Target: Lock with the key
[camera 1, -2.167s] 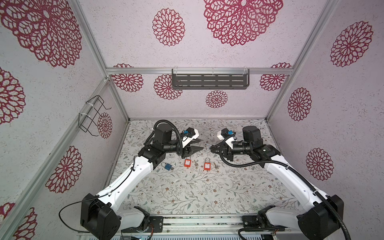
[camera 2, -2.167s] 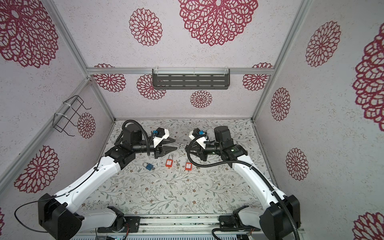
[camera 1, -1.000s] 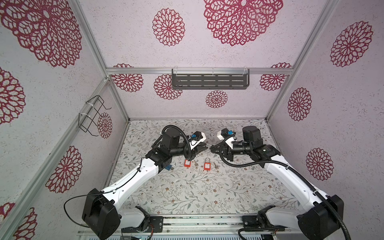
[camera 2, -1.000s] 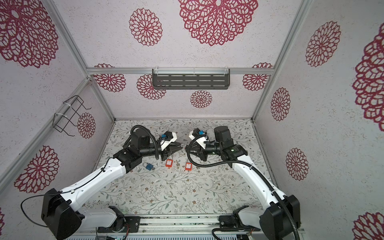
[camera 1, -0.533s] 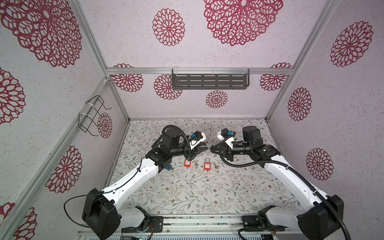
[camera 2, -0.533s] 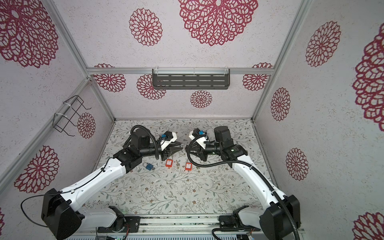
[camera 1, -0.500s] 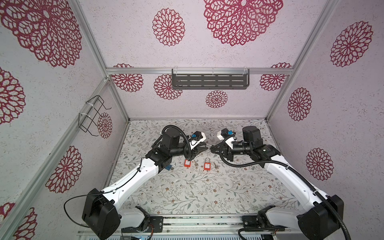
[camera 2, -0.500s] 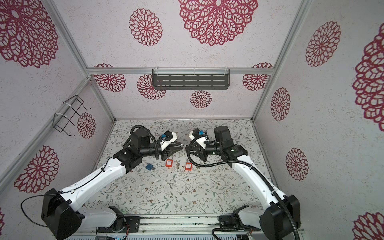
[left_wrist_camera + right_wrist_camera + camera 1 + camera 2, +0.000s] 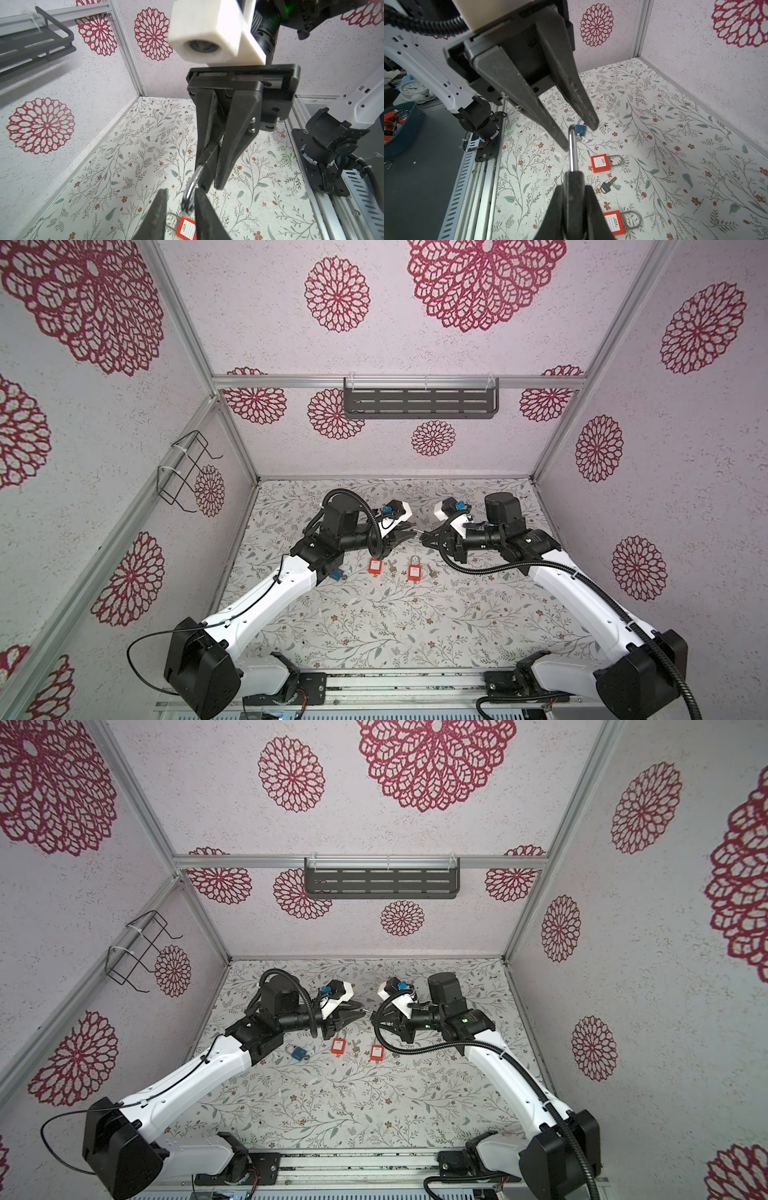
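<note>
right gripper (image 9: 573, 186) clamped on padlock (image 9: 573, 158), body hidden between fingers, only shackle (image 9: 192, 187) showing, left gripper (image 9: 180, 193) with fingers apart around shackle tip, key (image 9: 390, 568) on mat (image 9: 374, 614) at three o'clock of red padlock (image 9: 375, 566)

On the floral-patterned table (image 9: 374, 622) lies a small blue metal padlock (image 9: 298, 1052). In a row to its right come a first red plastic-bodied padlock (image 9: 375, 566), a small silver metal key (image 9: 389, 568), a second red plastic-bodied padlock (image 9: 413, 572) and, farthest from it, a second silver metal key (image 9: 433, 571). Behind that row and right of the blue padlock, the black left gripper (image 9: 413, 530) and black right gripper (image 9: 423, 536) meet tip to tip, a silver-shackled dark padlock (image 9: 572, 149) between them. Far behind the blue padlock a dark slotted metal shelf (image 9: 419, 404) hangs on the back wall; behind and left of it, a black wire rack (image 9: 183, 472) on the side wall
</note>
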